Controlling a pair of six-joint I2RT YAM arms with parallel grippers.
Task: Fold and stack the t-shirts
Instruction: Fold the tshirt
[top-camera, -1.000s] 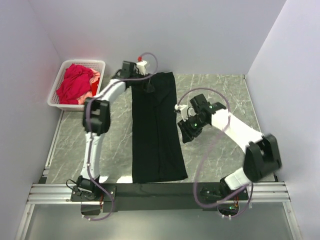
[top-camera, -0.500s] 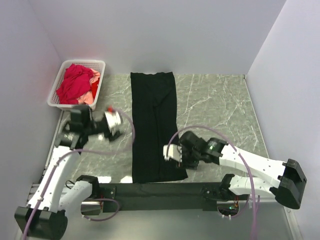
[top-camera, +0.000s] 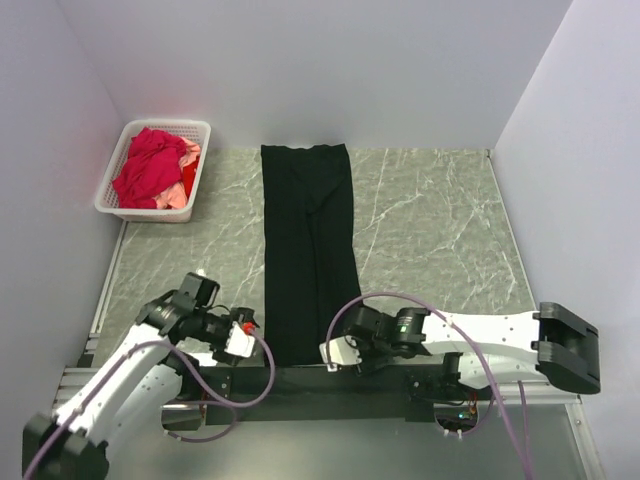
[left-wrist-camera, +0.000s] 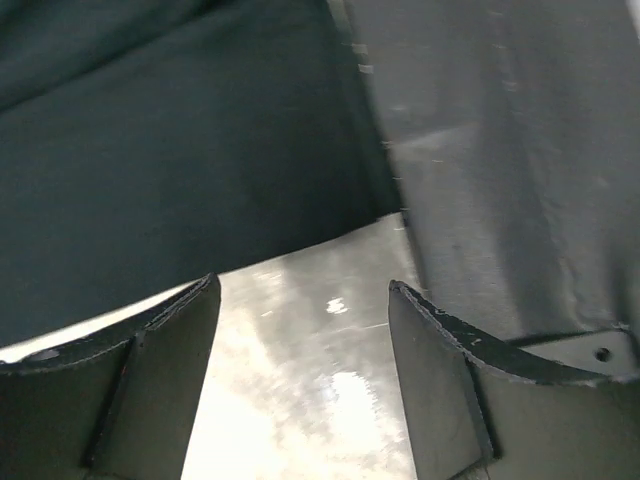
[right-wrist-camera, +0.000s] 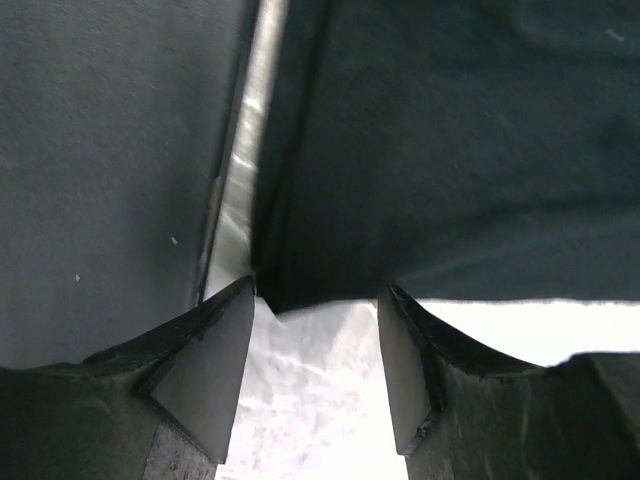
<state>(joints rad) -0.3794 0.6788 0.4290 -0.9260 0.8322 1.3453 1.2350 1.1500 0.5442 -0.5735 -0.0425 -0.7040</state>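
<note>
The black t-shirt (top-camera: 308, 250) lies folded into a long narrow strip down the middle of the table. My left gripper (top-camera: 243, 335) is open, low beside the strip's near left corner; the left wrist view shows the black cloth (left-wrist-camera: 170, 150) just ahead of the spread fingers. My right gripper (top-camera: 336, 352) is open at the strip's near right corner; the right wrist view shows the cloth's corner (right-wrist-camera: 300, 285) at the fingertips, nothing clamped. Red and pink t-shirts (top-camera: 152, 168) lie heaped in the white basket (top-camera: 112, 201).
The basket stands at the back left by the wall. A dark rail (top-camera: 300, 380) runs along the table's near edge just below both grippers. Marbled grey tabletop (top-camera: 430, 230) stretches right of the shirt.
Both arms have swung from the far and middle of the shirt down to its near end. The left gripper came from the basket side, the right from the strip's right edge.
</note>
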